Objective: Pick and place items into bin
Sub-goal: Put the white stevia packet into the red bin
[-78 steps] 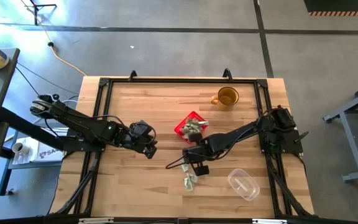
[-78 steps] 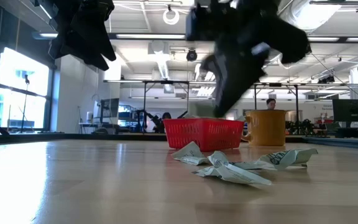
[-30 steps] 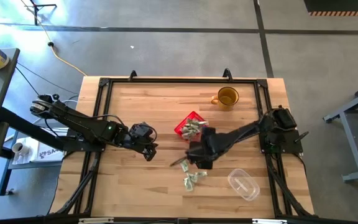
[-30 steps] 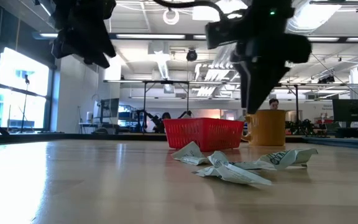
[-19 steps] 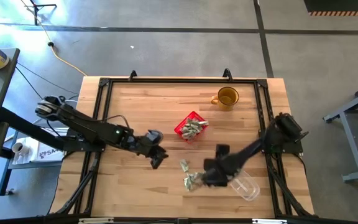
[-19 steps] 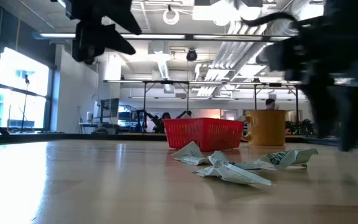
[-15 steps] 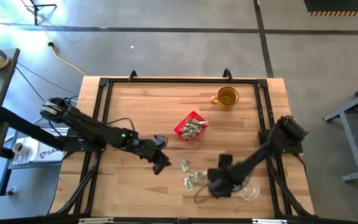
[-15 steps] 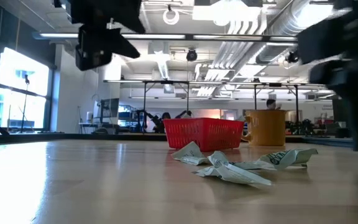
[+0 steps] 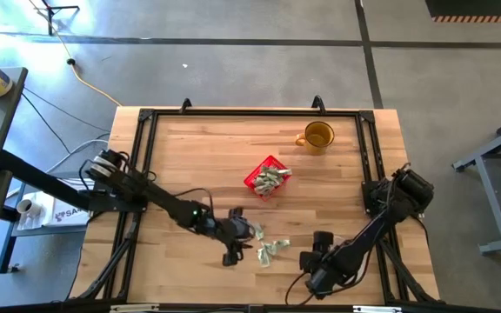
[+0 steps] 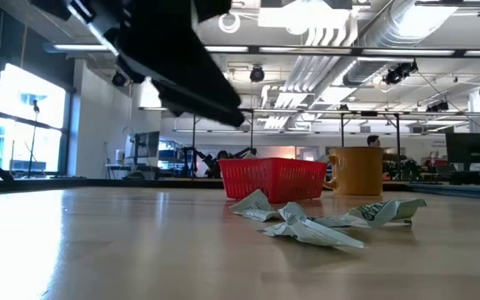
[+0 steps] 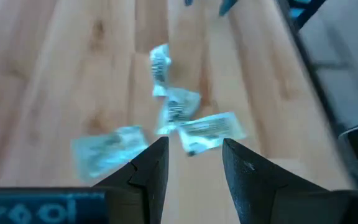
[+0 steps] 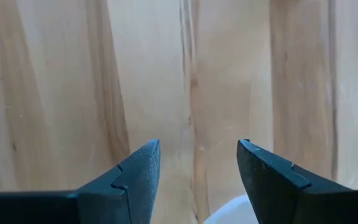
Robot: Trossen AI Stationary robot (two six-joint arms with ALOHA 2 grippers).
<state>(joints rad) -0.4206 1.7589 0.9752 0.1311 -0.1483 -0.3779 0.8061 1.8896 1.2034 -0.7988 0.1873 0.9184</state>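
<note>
Several pale green-and-white wrapped items (image 9: 270, 250) lie loose on the wood near the table's front, seen close in the left wrist view (image 11: 176, 118) and in the low view (image 10: 307, 221). More items lie in the red bin (image 9: 252, 180) at the table's middle. My left gripper (image 9: 249, 235) hangs open just left of the loose items, its fingers (image 11: 151, 165) pointing at them without touching. Near the front edge, right of the items, my right gripper (image 9: 313, 276) is open over bare wood (image 12: 197, 152).
An amber mug (image 9: 317, 136) stands at the back right, behind the bin in the low view (image 10: 358, 171). The black frame rail (image 9: 233, 113) runs around the table. A pale rounded edge (image 12: 229, 214) shows low between my right fingers.
My left gripper has swung from the table's left-middle toward the right and the near edge, ending beside the loose items. My right gripper has left the spot beside the bin and gone toward the near edge, past the items. The items and the bin have stayed put.
</note>
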